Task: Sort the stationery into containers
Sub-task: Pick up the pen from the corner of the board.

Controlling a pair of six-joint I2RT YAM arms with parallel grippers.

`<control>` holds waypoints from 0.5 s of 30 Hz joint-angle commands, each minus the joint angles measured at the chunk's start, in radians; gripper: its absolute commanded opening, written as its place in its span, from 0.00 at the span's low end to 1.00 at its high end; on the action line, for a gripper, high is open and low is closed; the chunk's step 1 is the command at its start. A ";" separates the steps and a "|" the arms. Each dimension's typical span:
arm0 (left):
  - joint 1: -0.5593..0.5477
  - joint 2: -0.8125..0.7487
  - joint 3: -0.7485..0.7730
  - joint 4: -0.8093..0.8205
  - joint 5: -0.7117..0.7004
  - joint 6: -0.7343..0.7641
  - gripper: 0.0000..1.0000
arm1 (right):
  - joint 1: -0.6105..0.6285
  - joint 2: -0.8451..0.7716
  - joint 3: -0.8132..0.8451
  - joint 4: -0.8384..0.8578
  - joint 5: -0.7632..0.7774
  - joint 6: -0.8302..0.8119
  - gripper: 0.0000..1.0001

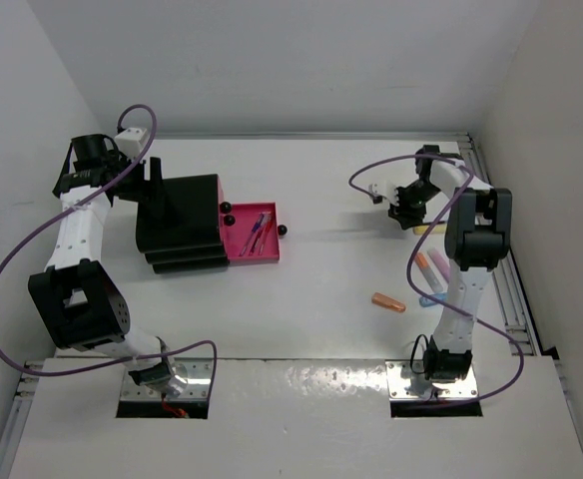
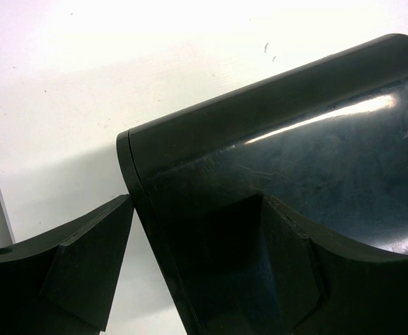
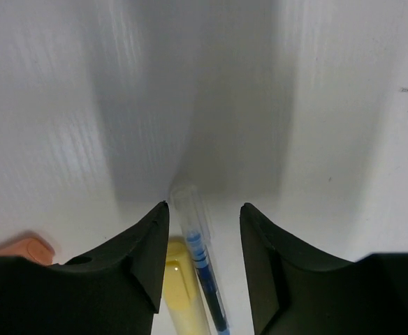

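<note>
Blue pen [image 3: 193, 241] with a clear cap and a yellow highlighter [image 3: 179, 293] are lying side by side near the far right corner of the table [image 1: 321, 190]. The right gripper [image 3: 204, 207] is straddling both, jaws partly apart and not pinching either one. An orange highlighter [image 1: 388, 302] sits closer to the near edge, with a pink highlighter [image 1: 423, 264] and a light-blue highlighter [image 1: 433, 299] by the right edge. Over on the left, the black stepped box [image 1: 184, 215] has one pink drawer [image 1: 240, 241] pulled out with a couple of pens [image 1: 259, 230] in it. The left gripper [image 2: 197, 202] is spread wide over the box's far left corner, and I honestly can't tell if it's touching.
</note>
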 commanded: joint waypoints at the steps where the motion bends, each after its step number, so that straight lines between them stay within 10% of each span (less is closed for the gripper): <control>1: 0.001 0.044 -0.035 -0.097 -0.069 0.028 0.79 | -0.009 0.009 0.044 -0.033 0.001 -0.131 0.44; 15: 0.001 0.053 -0.029 -0.103 -0.086 0.034 0.79 | -0.009 0.066 0.050 -0.043 0.064 -0.359 0.21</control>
